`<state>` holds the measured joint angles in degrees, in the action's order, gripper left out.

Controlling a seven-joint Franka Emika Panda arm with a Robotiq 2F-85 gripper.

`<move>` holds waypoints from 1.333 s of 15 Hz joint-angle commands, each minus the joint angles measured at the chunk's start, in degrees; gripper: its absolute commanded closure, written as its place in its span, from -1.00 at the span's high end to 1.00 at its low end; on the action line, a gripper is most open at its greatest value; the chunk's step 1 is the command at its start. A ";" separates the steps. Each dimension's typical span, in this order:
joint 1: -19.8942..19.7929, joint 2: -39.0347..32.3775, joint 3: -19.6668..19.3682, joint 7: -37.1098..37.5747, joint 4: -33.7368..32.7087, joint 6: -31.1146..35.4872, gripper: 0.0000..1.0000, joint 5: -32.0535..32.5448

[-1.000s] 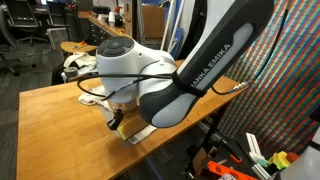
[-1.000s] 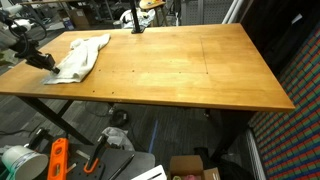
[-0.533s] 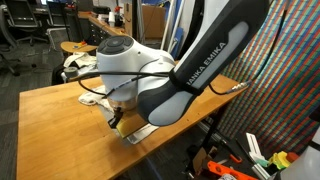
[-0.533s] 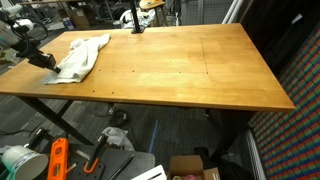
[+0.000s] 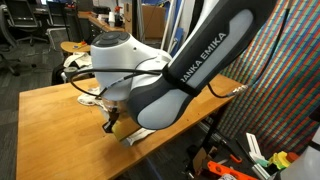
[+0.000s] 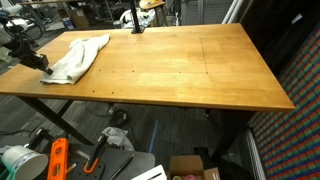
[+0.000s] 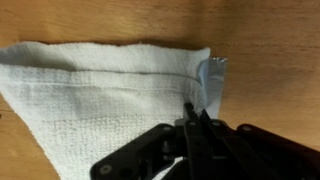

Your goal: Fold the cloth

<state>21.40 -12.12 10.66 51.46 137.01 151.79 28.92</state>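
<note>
Hand: the hand (image 7: 192, 112) comes in from the bottom of the wrist view. Its 2 dark fingers (image 7: 200, 126) are pressed together with no gap, and the cloth's edge is nipped between the tips.
Hand, wider look: in an exterior view the hand (image 6: 42, 62) sits low at the far left edge of the desk, touching the nearest corner of the cloth.
Cloth: the cloth (image 7: 100, 90) is white, woven and thin. It lies flat on the wood in the wrist view, with 1 raised seam running across it and a greyish border turned up at its right corner.
Cloth, position: in an exterior view the cloth (image 6: 80, 55) lies rumpled on the left end of the desk, near the back edge and well apart from the bare right half.
Desk: the desk (image 6: 190, 70) has a brown wooden top on dark legs.
Arm: the arm (image 5: 190, 70) is white and dark grey, bent low over the desk corner. It hides most of the cloth in that view.
Behind the arm: a white fabric bundle (image 5: 75, 65) with dark marks lies at the far side.
Side table: an orange tool (image 6: 57, 160) lies beside the desk.
</note>
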 commanded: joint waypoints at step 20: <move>-0.28 4.20 -1.32 -3.00 3.31 0.74 0.49 1.23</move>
<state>21.84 -9.86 10.19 50.92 139.16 152.97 29.28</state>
